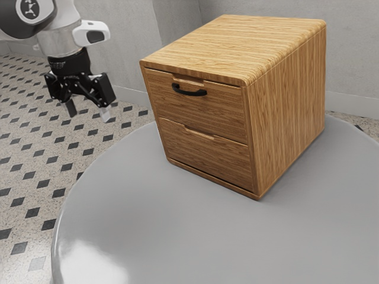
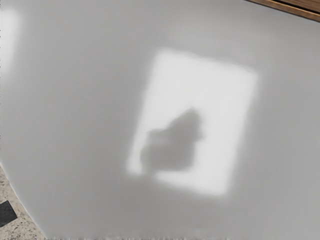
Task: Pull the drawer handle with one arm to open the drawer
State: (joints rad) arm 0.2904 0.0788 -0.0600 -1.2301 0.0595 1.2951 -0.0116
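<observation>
A bamboo-coloured cabinet (image 1: pixel 249 94) with two drawers stands on the round grey table (image 1: pixel 177 225). Its upper drawer (image 1: pixel 198 106) carries a black curved handle (image 1: pixel 189 90) and sits flush with the cabinet front, as does the lower drawer (image 1: pixel 204 151). My black gripper (image 1: pixel 87 111) hangs in the air well off to the exterior view's left of the cabinet, at about handle height, fingers pointing down and open with nothing between them. In the wrist view, the grey tabletop (image 2: pixel 75 100) lies under the hand, with a strip of the cabinet's base (image 2: pixel 290 7) at one corner.
The table rim (image 1: pixel 65 219) curves along the exterior view's left, with a tiled floor (image 1: pixel 29 154) below it. Grey walls (image 1: pixel 355 47) stand behind the cabinet. A bright light patch with my hand's shadow (image 2: pixel 172 142) lies on the tabletop.
</observation>
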